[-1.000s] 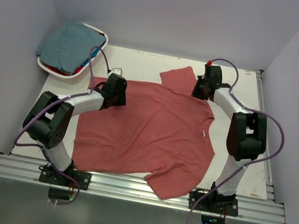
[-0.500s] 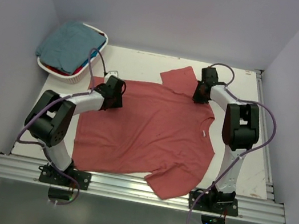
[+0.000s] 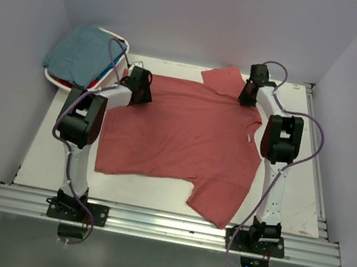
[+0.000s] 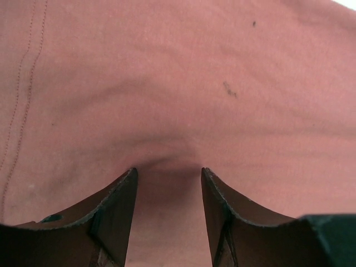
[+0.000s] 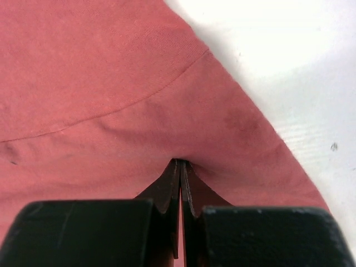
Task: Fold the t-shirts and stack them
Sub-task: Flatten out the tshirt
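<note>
The brick-red t-shirt [image 3: 186, 131] lies spread on the bench [image 3: 296, 189], the spreading step; the right tool [image 5: 180, 167] is clenched on its far edge, the left tool [image 4: 168, 177] parted (pressing cloth, apparently); next, smooth it flat before folding.

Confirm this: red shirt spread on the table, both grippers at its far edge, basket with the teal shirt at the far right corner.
No: the basket with the teal shirt is at the far left corner, per the top external view. The red shirt is spread on the table, left gripper and right gripper at its far edge.
</note>
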You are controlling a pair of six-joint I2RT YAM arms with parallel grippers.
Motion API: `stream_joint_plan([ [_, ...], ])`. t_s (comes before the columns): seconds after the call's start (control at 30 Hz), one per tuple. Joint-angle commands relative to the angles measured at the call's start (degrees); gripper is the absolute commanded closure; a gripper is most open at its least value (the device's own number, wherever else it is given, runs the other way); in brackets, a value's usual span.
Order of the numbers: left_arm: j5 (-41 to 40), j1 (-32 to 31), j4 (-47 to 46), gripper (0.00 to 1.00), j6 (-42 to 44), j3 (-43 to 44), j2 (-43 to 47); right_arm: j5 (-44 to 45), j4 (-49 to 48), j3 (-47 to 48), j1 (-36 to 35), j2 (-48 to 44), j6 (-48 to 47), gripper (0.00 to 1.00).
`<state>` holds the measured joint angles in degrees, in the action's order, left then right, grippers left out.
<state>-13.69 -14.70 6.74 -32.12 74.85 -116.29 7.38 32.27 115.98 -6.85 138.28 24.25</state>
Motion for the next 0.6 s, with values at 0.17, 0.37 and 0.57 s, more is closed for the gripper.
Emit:
stream_joint_plan([
  [0.17,6.1,2.7,0.6,0.46,2.1,12.3,-7.9,1.0,-3.7,5.2,1.4,2.1,-2.9,1.0],
  [0.37,8.1,2.7,-9.9,0.13,4.3,5.5,4.1,-3.7,-36.4,-25.3,1.2,-21.7,-2.5,0.54],
  [0.57,3.2,0.9,-8.7,0.0,6.5,-5.2,23.1,-3.2,-34.0,-37.3,-0.4,-38.7,-4.7,0.4],
])
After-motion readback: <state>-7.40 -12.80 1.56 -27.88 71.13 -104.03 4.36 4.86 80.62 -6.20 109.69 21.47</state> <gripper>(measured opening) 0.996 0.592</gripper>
